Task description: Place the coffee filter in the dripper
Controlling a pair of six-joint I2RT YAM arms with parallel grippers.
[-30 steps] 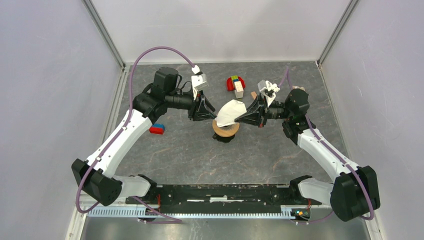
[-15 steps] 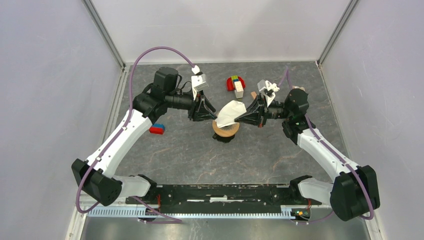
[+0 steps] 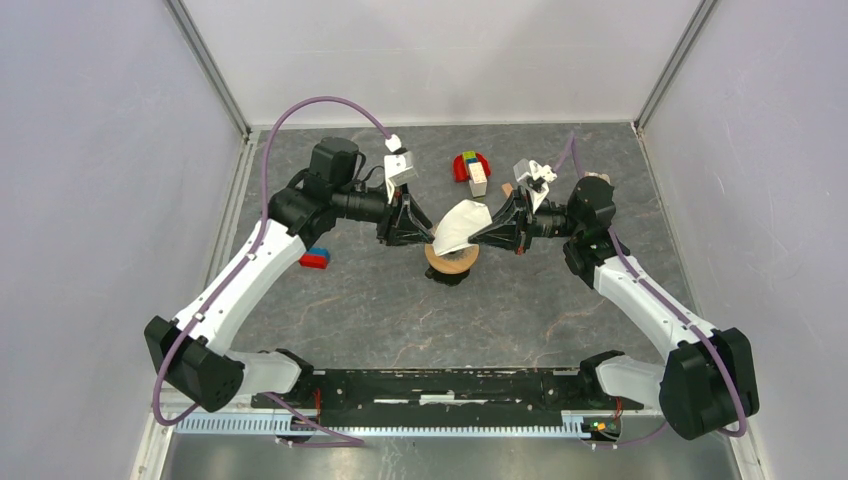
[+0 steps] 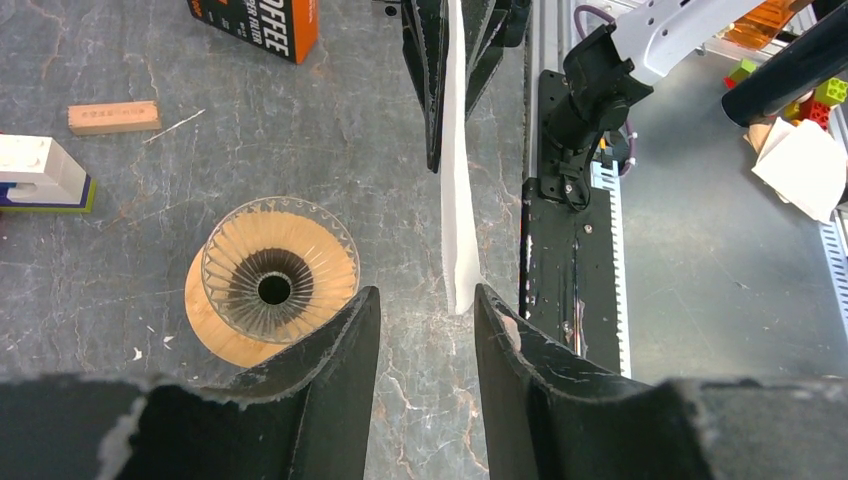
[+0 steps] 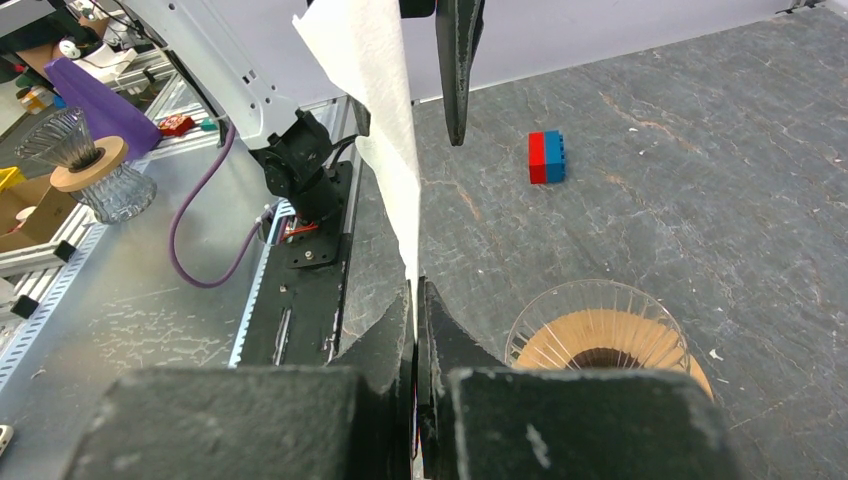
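The dripper (image 3: 452,259), ribbed clear glass in a tan wooden ring, stands upright on the table mid-field. High above the table, my right gripper (image 3: 478,237) is shut on the white paper coffee filter (image 3: 460,224) and holds it on edge. The right wrist view shows the filter (image 5: 375,110) rising from the shut right gripper (image 5: 415,285), with the dripper (image 5: 600,335) to its right. My left gripper (image 4: 425,292) faces it, open and empty. The filter (image 4: 457,200) reaches the mouth of those jaws, and the dripper (image 4: 275,280) lies left of them.
Red and coloured toy blocks (image 3: 468,166) and a small wooden block (image 3: 508,188) lie behind the dripper. A blue-and-red block (image 3: 315,258) lies to the left. An orange coffee box (image 4: 255,22) sits further off. Enclosure walls stand on three sides.
Both grippers and the filter have shifted by a hair only. The right gripper's hold on the filter and the left gripper's opening are the same.
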